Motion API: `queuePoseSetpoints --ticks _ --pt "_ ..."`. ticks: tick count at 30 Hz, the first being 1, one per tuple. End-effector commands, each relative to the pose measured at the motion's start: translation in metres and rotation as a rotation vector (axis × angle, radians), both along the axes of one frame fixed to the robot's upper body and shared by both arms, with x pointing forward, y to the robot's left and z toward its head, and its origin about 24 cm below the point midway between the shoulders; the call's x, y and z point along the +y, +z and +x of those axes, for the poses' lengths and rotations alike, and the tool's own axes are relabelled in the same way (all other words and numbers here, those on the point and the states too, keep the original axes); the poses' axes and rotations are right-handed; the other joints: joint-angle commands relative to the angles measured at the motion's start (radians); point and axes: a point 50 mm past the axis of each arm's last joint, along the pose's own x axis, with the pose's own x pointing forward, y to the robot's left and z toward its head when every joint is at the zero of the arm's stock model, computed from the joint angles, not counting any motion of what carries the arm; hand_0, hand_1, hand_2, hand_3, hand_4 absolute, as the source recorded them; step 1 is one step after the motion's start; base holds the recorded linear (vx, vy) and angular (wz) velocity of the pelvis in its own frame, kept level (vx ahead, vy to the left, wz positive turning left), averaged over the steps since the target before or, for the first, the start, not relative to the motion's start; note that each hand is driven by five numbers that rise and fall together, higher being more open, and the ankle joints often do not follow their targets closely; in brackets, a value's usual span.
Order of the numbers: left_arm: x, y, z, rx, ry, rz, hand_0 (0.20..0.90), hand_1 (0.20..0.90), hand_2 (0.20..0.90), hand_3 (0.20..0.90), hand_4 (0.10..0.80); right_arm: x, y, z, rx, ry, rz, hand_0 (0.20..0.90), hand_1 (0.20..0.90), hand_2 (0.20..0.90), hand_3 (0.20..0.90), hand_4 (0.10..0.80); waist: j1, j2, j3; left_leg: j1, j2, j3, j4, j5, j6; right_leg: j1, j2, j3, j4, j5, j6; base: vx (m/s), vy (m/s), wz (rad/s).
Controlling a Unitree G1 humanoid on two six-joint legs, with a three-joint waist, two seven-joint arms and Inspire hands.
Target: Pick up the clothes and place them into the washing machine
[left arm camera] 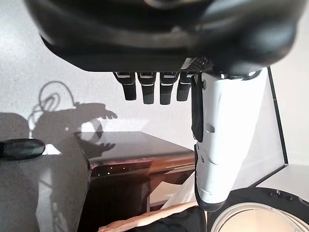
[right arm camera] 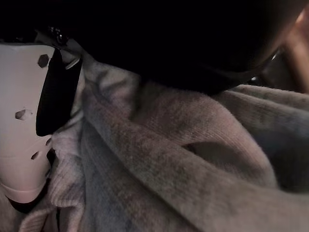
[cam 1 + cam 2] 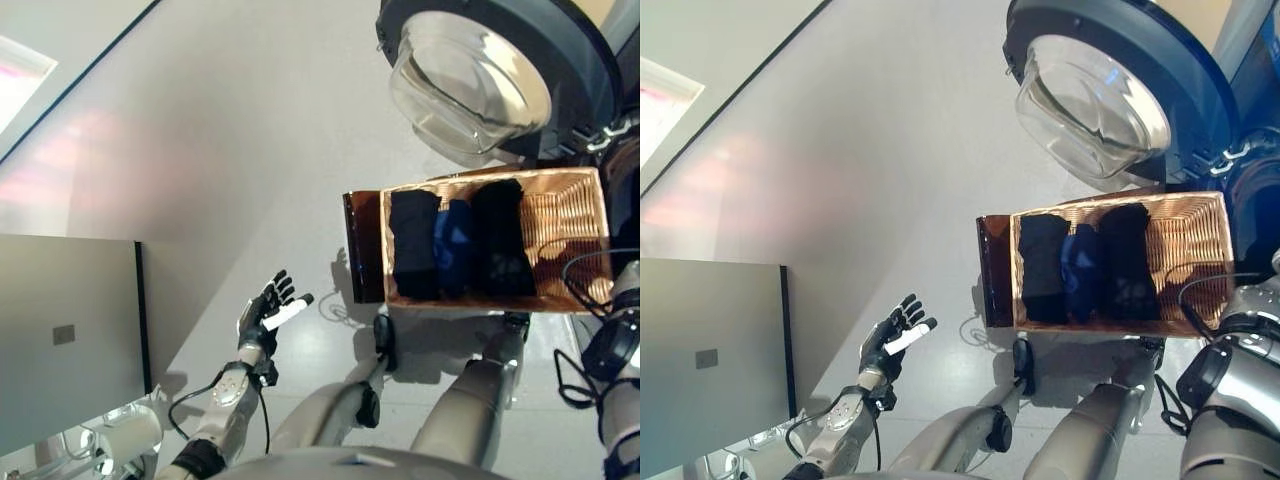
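Note:
A wicker basket [image 3: 572, 182] stands on a dark brown table in front of me. It holds a folded black garment [image 3: 413, 245], a blue one [image 3: 455, 248] and another black one [image 3: 500, 240], side by side. The washing machine's round glass door [image 3: 470, 85] hangs open beyond the basket. My left hand [image 3: 262, 315] is raised over the bare floor, left of the basket, open and empty. My right hand [image 2: 21, 121] shows only in the right wrist view. Its white-covered thumb lies against a grey knitted cloth [image 2: 183, 159] that fills that view. Only the right arm [image 3: 1230, 385] shows at the lower right edge.
The dark brown table sticks out at the basket's left side. A grey cabinet [image 3: 65, 330] stands at the left. Pale floor [image 3: 230, 150] stretches between the cabinet and the machine.

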Motion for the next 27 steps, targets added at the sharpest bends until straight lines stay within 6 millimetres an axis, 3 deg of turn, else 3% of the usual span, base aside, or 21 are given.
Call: queuePoseSetpoints --ticks 1,5,11,16,18,24,25,26,27 --pt "0.031 0.02 0.013 -0.12 0.108 0.021 0.9 0.9 0.9 0.9 0.8 -0.022 0.081 -0.023 0.036 -0.135 -0.358 0.2 0.2 0.2 0.2 0.3 -0.011 -0.052 0.019 0.009 0.153 0.021 0.169 -0.138 -0.155 -0.086 0.02 0.114 0.244 -0.013 -0.063 -0.059 -0.059 0.11" --pt "0.038 0.025 0.019 -0.145 0.146 0.03 0.9 0.9 0.9 0.9 0.8 -0.011 0.085 -0.007 0.077 -0.071 -0.44 0.2 0.2 0.2 0.2 0.3 -0.032 -0.09 0.05 -0.08 0.164 0.025 0.312 -0.196 -0.158 -0.152 0.041 0.145 0.351 -0.066 -0.079 -0.078 -0.075 0.12" --pt "0.049 0.031 0.024 -0.172 0.177 0.038 0.9 0.9 0.9 0.9 0.8 0.002 0.069 0.007 0.095 -0.023 -0.436 0.2 0.2 0.2 0.2 0.3 -0.051 -0.125 0.073 -0.194 0.178 0.016 0.491 -0.261 -0.159 -0.225 0.059 0.17 0.489 -0.121 -0.106 -0.05 -0.041 0.07" --pt "0.055 0.028 0.02 -0.162 0.194 0.059 0.9 0.9 0.9 0.9 0.8 0.0 0.07 0.005 0.075 -0.049 -0.4 0.2 0.2 0.2 0.2 0.3 -0.04 -0.127 0.055 -0.217 0.18 0.019 0.511 -0.281 -0.16 -0.251 0.066 0.183 0.512 -0.135 -0.112 0.0 -0.003 0.01" --pt "0.057 0.028 0.018 -0.158 0.197 0.068 0.9 0.9 0.9 0.9 0.8 -0.012 0.061 -0.012 -0.001 -0.15 -0.257 0.2 0.2 0.2 0.2 0.3 -0.037 -0.115 0.041 -0.226 0.174 0.019 0.526 -0.291 -0.158 -0.267 0.069 0.194 0.539 -0.15 -0.116 0.036 0.04 -0.01" --pt "0.056 0.028 0.016 -0.157 0.2 0.071 0.9 0.9 0.9 0.9 0.8 -0.023 0.055 -0.029 0.037 -0.204 -0.203 0.2 0.2 0.2 0.2 0.3 -0.028 -0.105 0.024 -0.237 0.173 0.023 0.542 -0.302 -0.156 -0.292 0.073 0.21 0.57 -0.164 -0.118 0.01 0.011 0.03" --pt "0.056 0.029 0.016 -0.162 0.198 0.07 0.9 0.9 0.9 0.9 0.8 -0.022 0.052 -0.028 0.055 -0.197 -0.193 0.387 0.387 0.387 0.387 0.433 -0.028 -0.104 0.024 -0.235 0.174 0.025 0.541 -0.303 -0.154 -0.296 0.074 0.214 0.571 -0.161 -0.117 0.0 0.0 0.0" --pt "0.056 0.029 0.016 -0.162 0.199 0.071 0.9 0.9 0.9 0.9 0.8 -0.022 0.052 -0.028 0.055 -0.196 -0.193 0.675 0.675 0.675 0.675 0.639 -0.028 -0.104 0.024 -0.236 0.174 0.026 0.541 -0.304 -0.153 -0.297 0.075 0.215 0.571 -0.161 -0.117 0.0 0.0 0.0" --pt "0.055 0.029 0.016 -0.164 0.195 0.074 0.9 0.9 0.9 0.9 0.8 -0.022 0.048 -0.028 0.072 -0.186 -0.178 0.9 0.9 0.9 0.9 0.8 -0.028 -0.105 0.023 -0.233 0.173 0.028 0.537 -0.304 -0.152 -0.297 0.075 0.215 0.567 -0.161 -0.115 0.014 0.009 -0.03"
